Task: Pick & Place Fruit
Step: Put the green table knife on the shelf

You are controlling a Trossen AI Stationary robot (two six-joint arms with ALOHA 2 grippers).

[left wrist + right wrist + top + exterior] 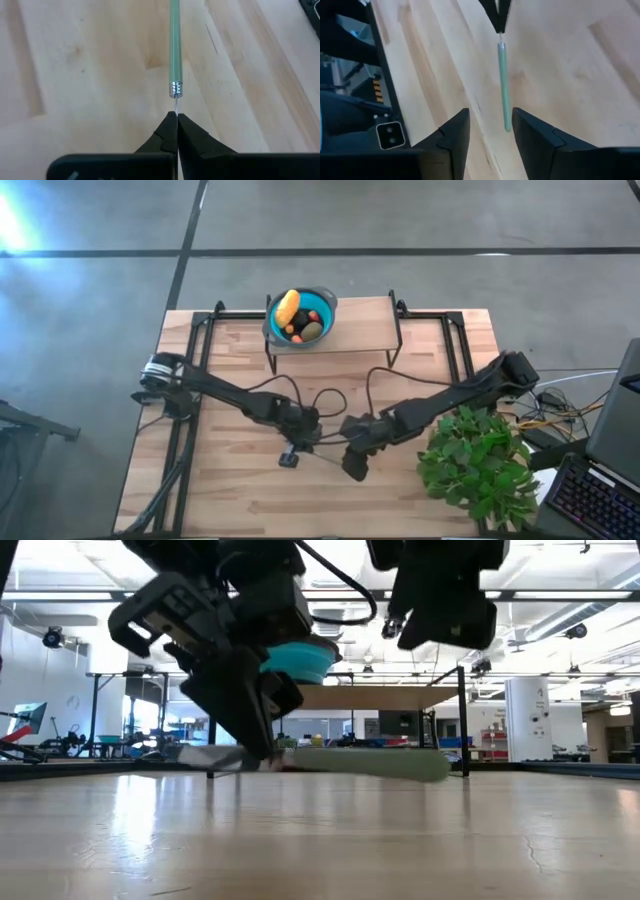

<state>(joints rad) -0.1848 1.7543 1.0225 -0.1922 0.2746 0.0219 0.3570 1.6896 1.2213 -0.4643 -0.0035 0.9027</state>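
The fruit lies in a blue bowl (322,307) on a raised wooden shelf (365,325) at the table's far side: a yellow-orange oblong (288,307), an olive-green piece (312,331) and tiny red and orange bits (297,338). A thin pale green stick (175,45) lies mid-table between the two grippers. My left gripper (177,116) is shut at the stick's metal-tipped end. My right gripper (490,117) is open and hovers over the stick's other end (507,127), touching nothing. In the low view the stick (370,762) runs level just above the tabletop. My left gripper pinches the thin metal pin (177,104) that sticks out of the stick's ribbed metal end (176,89), only at the fingers' free ends. The fingers come from the table's left, slanting down, in line with the stick. The stick stretches away toward my right gripper, level and low over the table.
A bushy green plant (475,460) stands at the table's right near corner. Black frame rails (195,350) run along both sides, and cables (330,395) loop mid-table. A small dark piece (290,461) beside my left gripper is part of the arm. Bare wood (250,500) lies toward the near edge.
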